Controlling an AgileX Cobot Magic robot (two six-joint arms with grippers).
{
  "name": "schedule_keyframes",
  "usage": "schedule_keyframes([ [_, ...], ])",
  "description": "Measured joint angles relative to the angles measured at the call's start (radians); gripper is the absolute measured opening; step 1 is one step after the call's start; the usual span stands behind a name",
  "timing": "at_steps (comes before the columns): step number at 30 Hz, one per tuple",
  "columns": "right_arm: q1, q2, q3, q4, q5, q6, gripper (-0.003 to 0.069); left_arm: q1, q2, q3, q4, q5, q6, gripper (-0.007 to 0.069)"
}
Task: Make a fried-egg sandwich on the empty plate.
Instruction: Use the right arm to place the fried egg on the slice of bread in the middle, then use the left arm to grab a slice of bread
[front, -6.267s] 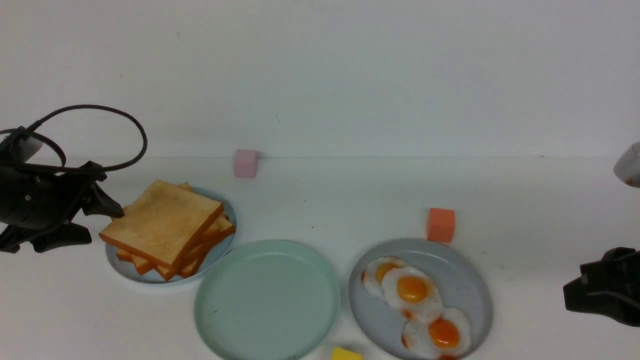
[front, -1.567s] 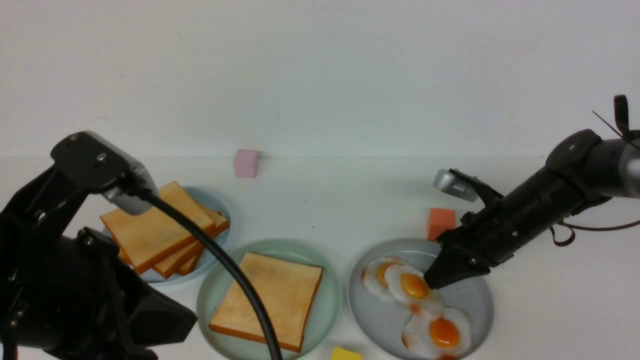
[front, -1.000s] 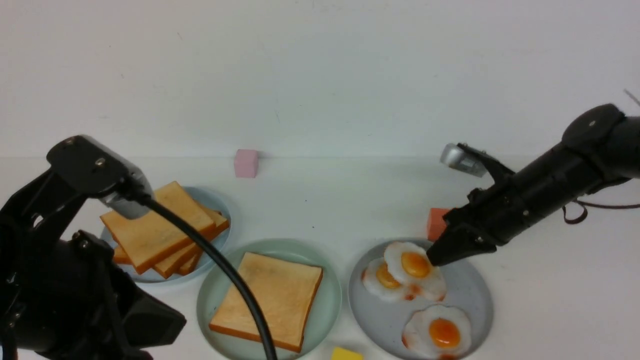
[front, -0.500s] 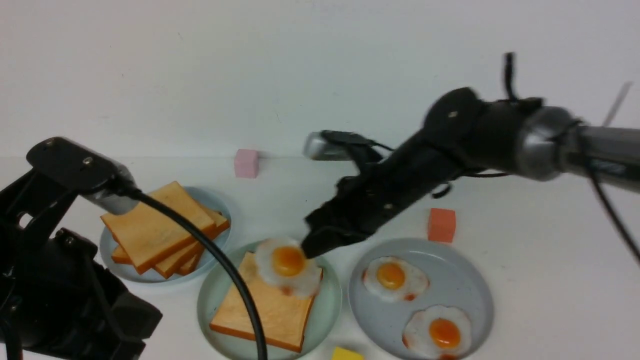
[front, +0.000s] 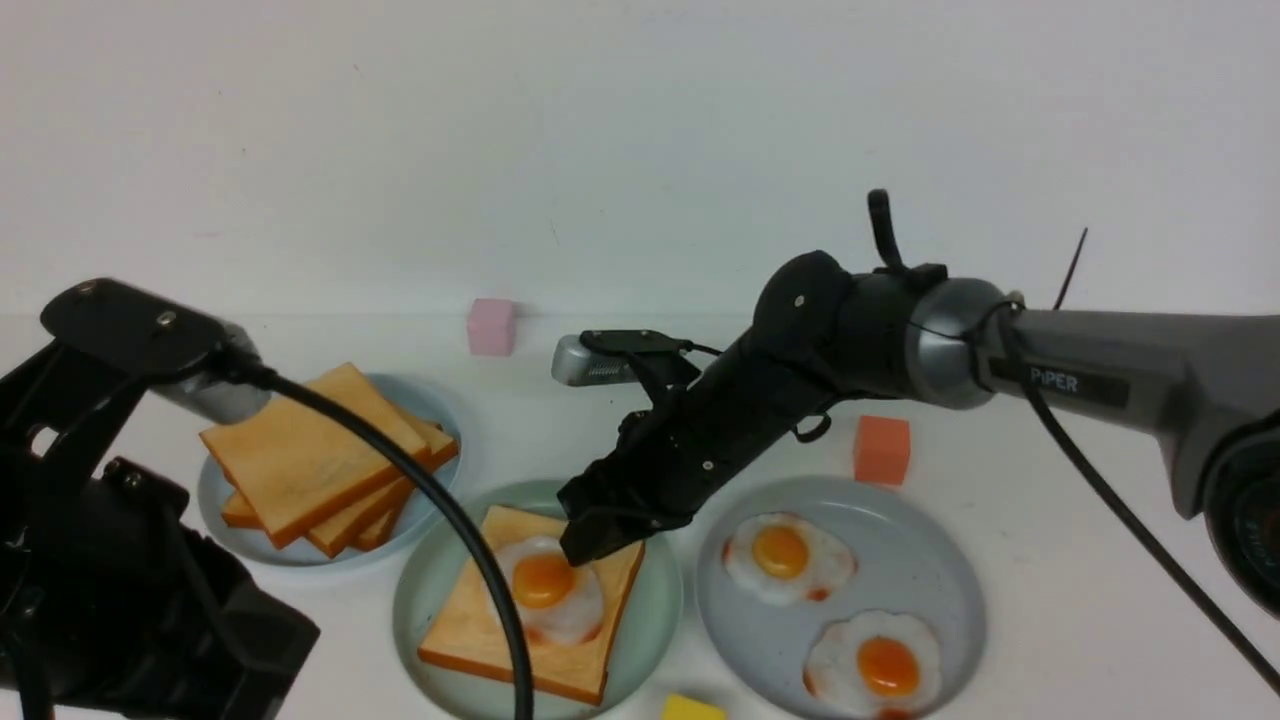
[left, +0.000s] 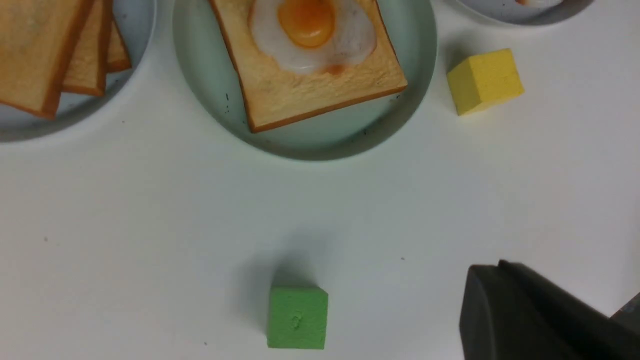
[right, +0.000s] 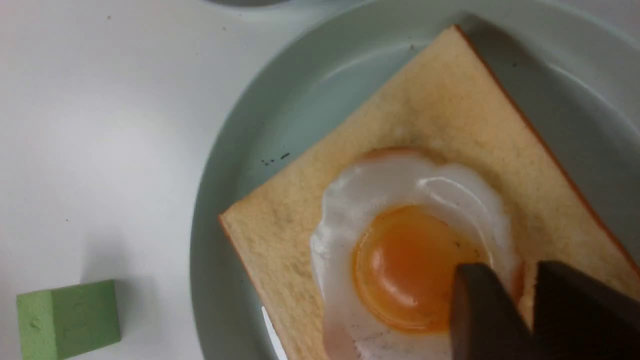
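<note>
Right gripper (front: 590, 545) is hanging low over the mint-green plate (front: 425, 600), jaws narrow, letting go of the fried egg (front: 545, 592). Egg is lying flat just under the gripper tips on a toast slice (front: 470, 625), which is sitting on that plate. Toast stack (front: 300, 465) is sitting well off to its left. Left gripper (left: 520, 310) is only partly showing near a green cube (left: 297, 317) on the counter (left: 125, 225); its jaws are shut.

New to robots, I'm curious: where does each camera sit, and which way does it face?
Front: between the arms, facing forward across the table; left arm and right arm show.
Left wrist: on left arm, looking down; left gripper partly shows.
Right wrist: close above the egg; right gripper shows.
All share the mint plate and toast.
</note>
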Motion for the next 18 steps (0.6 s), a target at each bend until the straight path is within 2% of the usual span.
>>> schedule_keyframes([
  [4,0.000,-0.018,0.000,-0.005,0.000,0.000,0.0363,0.000,0.000,0.000,0.010,0.004,-0.096,0.0006],
  [7,0.000,-0.036,-0.001,-0.008,0.000,0.000,0.0395,0.000,-0.002,0.000,0.046,0.004,-0.204,0.0006],
  [12,0.000,-0.086,-0.001,-0.032,-0.021,0.000,0.0402,0.000,-0.062,0.009,0.123,0.020,-0.402,0.0009],
  [18,0.000,-0.159,-0.001,-0.123,0.035,0.024,0.0381,0.000,-0.169,0.155,0.135,-0.016,-0.508,0.0014],
])
